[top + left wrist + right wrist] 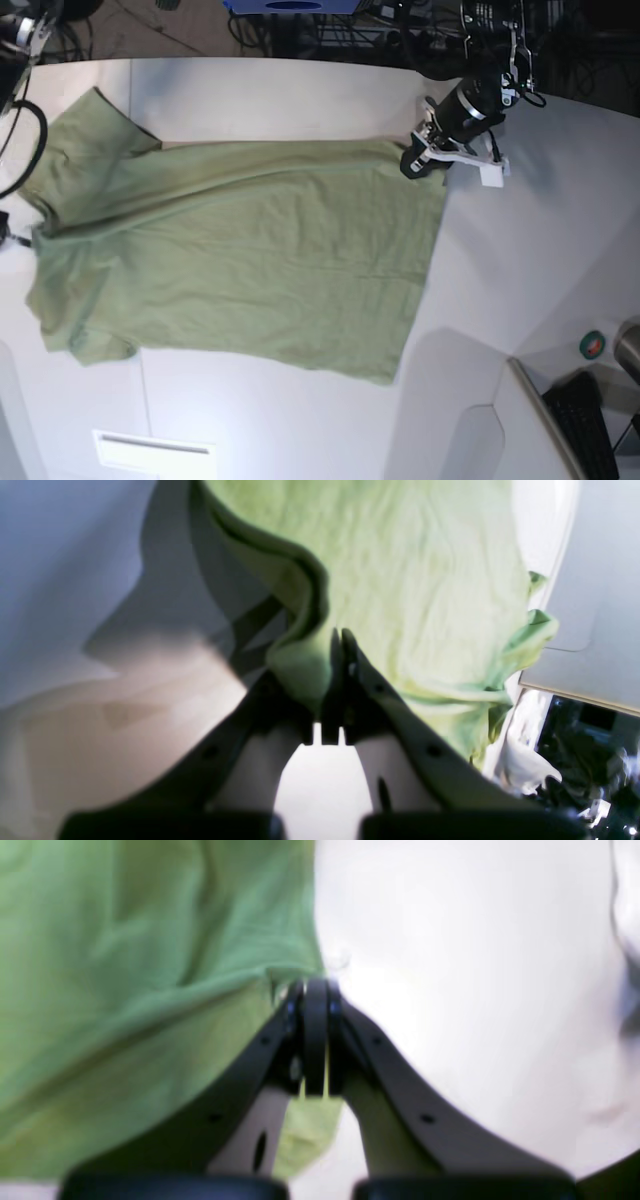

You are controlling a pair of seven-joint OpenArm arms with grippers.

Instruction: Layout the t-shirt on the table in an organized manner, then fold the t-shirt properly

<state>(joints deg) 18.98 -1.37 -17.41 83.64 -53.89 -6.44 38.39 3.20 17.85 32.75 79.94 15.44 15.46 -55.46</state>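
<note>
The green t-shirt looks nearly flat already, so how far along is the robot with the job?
Spreading looks mostly done: the t-shirt lies open on the table, with wrinkles left near the sleeves. In hand: the left gripper is shut on a hem corner, and the right gripper is empty, close to the shirt's edge at the other end. Left to do: all the folding; no fold shows yet.

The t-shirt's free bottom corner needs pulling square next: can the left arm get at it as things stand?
Probably not yet: the left gripper is shut on the t-shirt at its other bottom corner. The table between looks bare, so once it lets go the path seems free.
</note>
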